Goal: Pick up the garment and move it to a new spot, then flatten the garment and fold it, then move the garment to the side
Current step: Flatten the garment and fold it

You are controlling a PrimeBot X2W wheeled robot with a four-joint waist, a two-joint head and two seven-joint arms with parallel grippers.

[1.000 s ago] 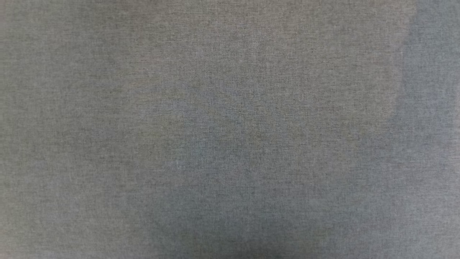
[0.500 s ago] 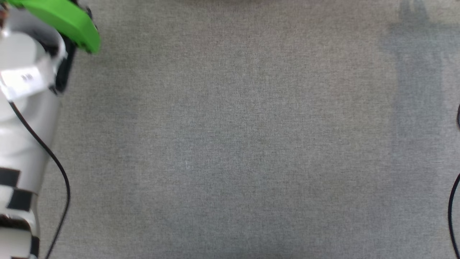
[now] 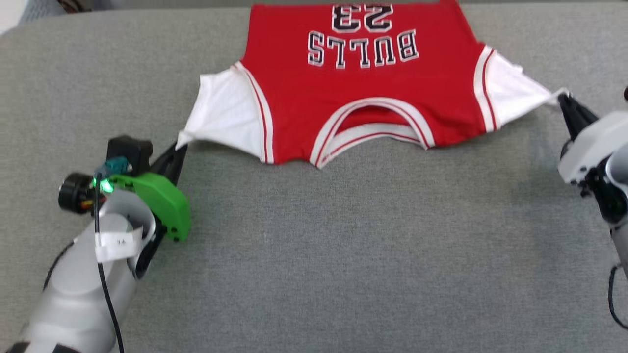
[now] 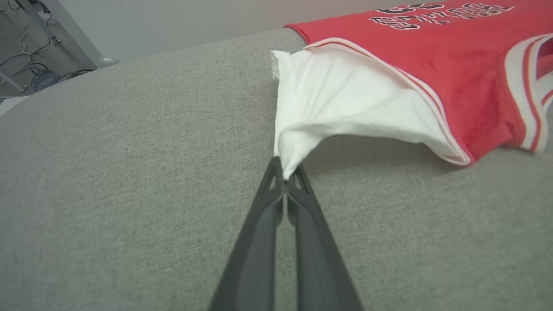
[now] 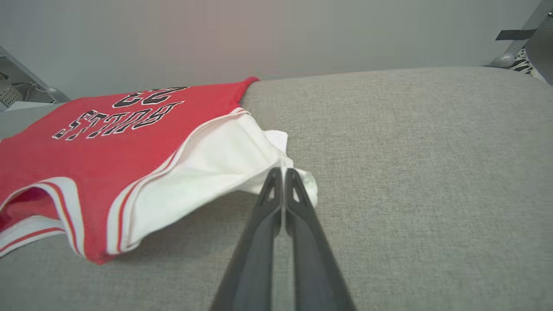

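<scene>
Head view: the garment lies spread, lettered face up, neck toward me, reaching the far edge of the grey woven table. On its near side I have a wide stretch of open cloth. My left claw is clenched on one white sleeve tip and my right claw on the other.

Left wrist view: the thin, soft sleeve lifts off the table in a cone into the pinched fingers.

Right wrist view: the other sleeve bunches at the shut tips. Behind the garment, the table's rounded far edge meets a plain wall.
</scene>
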